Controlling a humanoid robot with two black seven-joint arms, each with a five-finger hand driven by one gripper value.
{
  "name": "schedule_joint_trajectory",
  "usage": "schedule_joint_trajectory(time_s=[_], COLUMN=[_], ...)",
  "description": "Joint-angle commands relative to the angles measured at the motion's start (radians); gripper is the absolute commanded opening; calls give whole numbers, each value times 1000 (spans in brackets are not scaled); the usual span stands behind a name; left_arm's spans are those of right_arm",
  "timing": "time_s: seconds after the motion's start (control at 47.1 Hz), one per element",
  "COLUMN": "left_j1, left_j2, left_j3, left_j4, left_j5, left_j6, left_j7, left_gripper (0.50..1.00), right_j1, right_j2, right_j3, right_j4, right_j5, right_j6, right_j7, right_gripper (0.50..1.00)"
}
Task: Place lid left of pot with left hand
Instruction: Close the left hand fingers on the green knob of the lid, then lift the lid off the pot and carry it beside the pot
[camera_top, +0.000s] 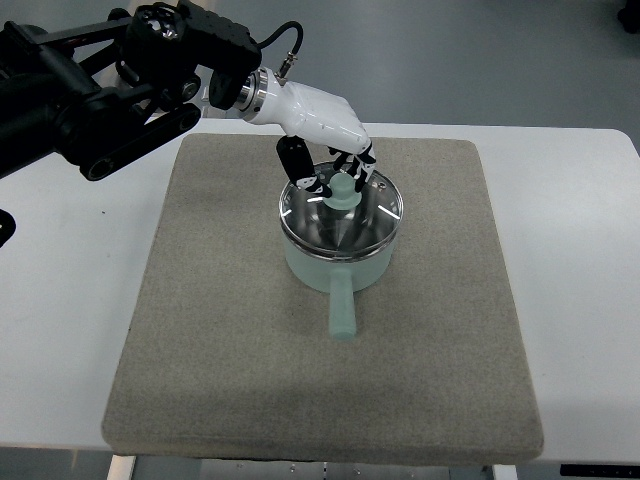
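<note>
A white table (590, 300) is seen from steeply above, filling most of the view. Its top is largely covered by a grey-brown mat (250, 380) with rounded corners, laid flat and roughly centred. Beyond the far edge, a grey-blue floor (450, 60) is shown, lit evenly, with soft pale reflections across it. At the near edge, a white leg (122, 467) and what may be a dark bracket (598, 470) are glimpsed, though both are cut off.

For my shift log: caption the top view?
Left hand reaching onto the lid knob, lid still on the pot.
</note>
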Motion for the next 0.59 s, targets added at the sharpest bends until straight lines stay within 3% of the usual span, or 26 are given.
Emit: schedule_joint_trajectory(time_s=[0.0,0.573], left_j1=[-1,-28], left_j2=[0,20], left_j3=[-2,-2], left_j4=[0,15], left_j5=[0,-2], left_j6=[1,-4], left_j7=[0,0], left_gripper=[500,500], right_j1=[0,0], right_j2=[0,0], right_j3=[0,0], right_j4=[0,0], right_j5=[0,0], right_j6=[0,0], right_j7=[0,0], right_gripper=[921,921])
